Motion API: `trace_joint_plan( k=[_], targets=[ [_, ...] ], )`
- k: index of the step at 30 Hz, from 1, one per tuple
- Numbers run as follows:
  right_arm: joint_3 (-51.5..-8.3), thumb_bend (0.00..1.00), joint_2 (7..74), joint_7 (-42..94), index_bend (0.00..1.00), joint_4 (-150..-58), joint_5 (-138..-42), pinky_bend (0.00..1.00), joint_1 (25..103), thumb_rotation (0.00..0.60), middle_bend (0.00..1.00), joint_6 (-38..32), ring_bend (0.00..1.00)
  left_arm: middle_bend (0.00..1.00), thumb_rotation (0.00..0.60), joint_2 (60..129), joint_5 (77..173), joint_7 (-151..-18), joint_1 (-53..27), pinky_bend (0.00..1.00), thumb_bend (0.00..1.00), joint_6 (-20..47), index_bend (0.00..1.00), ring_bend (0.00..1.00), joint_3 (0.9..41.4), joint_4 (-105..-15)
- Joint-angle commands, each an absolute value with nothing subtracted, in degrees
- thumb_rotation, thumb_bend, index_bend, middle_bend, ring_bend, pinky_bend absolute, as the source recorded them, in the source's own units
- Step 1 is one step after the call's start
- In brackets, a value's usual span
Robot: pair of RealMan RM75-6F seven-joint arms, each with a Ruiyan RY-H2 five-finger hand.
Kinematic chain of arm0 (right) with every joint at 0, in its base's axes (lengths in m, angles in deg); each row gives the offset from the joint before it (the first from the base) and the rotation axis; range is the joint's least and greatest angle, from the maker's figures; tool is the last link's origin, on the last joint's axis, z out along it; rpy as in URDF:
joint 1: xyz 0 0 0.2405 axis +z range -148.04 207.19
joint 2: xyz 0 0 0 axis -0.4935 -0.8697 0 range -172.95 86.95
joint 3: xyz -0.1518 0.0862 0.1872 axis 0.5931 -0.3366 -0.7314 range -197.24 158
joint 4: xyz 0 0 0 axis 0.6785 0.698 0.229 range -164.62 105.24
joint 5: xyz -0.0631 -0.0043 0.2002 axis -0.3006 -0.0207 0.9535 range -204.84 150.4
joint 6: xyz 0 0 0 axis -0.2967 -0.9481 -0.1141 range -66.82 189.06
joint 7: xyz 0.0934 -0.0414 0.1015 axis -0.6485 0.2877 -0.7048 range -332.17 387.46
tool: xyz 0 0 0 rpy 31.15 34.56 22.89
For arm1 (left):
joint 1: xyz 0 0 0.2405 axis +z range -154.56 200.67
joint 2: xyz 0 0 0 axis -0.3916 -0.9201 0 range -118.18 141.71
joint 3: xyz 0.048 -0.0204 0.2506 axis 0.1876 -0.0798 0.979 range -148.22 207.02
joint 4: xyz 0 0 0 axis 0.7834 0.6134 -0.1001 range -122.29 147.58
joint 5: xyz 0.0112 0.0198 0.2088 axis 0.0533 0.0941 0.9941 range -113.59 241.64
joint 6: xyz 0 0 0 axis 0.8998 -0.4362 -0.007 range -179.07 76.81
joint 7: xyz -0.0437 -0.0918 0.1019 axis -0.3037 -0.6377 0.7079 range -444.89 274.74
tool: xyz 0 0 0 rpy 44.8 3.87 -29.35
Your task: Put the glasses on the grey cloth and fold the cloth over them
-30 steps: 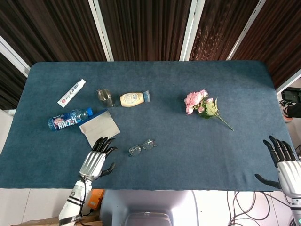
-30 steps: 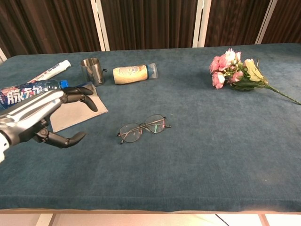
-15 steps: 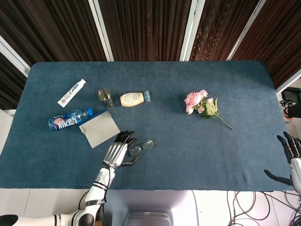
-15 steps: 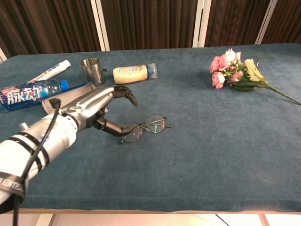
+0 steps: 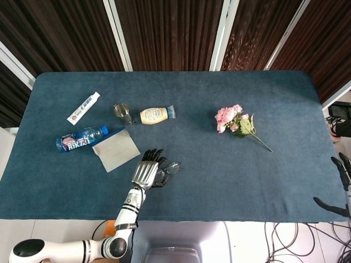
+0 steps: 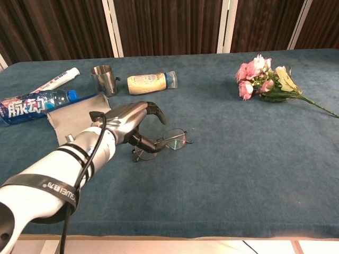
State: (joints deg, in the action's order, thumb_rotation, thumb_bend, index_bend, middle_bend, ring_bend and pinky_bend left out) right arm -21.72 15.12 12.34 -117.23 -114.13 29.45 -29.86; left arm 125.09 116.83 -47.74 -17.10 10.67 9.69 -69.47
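The glasses (image 6: 161, 144) lie on the bare table (image 5: 230, 181), lower centre-left of the head view, just right of the grey cloth (image 5: 115, 149) and not on it, so nothing of the task looks done: lifting them, setting them on the cloth and folding it over all remain. Left to right in the head view, the cloth sits flat left of centre; the left hand (image 5: 147, 171) arches over the left lens with fingers curved and apart. Whether it grips the frame I cannot tell. The right hand (image 5: 341, 189) hangs at the far lower right edge, fingers spread, holding nothing. A second ago the left hand hovered by the cloth's near corner; it has since crossed rightward onto the glasses, which have not shifted. The right hand has slid further out of frame.
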Motion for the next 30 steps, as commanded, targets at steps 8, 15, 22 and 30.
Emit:
trace_joint_plan(
  k=[8, 15, 22, 30],
  targets=[
    [-22.0, 0.13, 14.7, 10.4, 0.0, -117.0, -114.7, 0.0, 28.7, 0.6, 0.0, -30.6, 0.0, 0.07, 0.452, 126.2, 111.2, -43.4, -20.0, 0.01, 0.32, 11.5, 0.31, 0.0, 9.6, -68.5],
    [-22.2, 0.13, 14.5, 9.8, 0.0, -117.0, -114.7, 0.0, 28.5, 0.6, 0.0, -30.5, 0.0, 0.07, 0.455, 125.3, 108.2, -41.6, -21.2, 0.01, 0.32, 10.6, 0.32, 0.0, 11.0, -69.8],
    [-22.4, 0.13, 14.5, 9.5, 0.0, -117.1, -114.7, 0.0, 28.3, 0.6, 0.0, -30.7, 0.0, 0.08, 0.455, 123.1, 107.6, -41.5, -21.1, 0.01, 0.33, 10.8, 0.36, 0.0, 13.1, -73.2],
    [-22.4, 0.13, 14.5, 10.0, 0.0, -117.2, -114.9, 0.0, 28.3, 0.6, 0.0, -30.3, 0.0, 0.11, 0.458, 120.1, 107.0, -40.8, -21.2, 0.01, 0.33, 11.2, 0.42, 0.0, 15.7, -77.2]
  ],
)
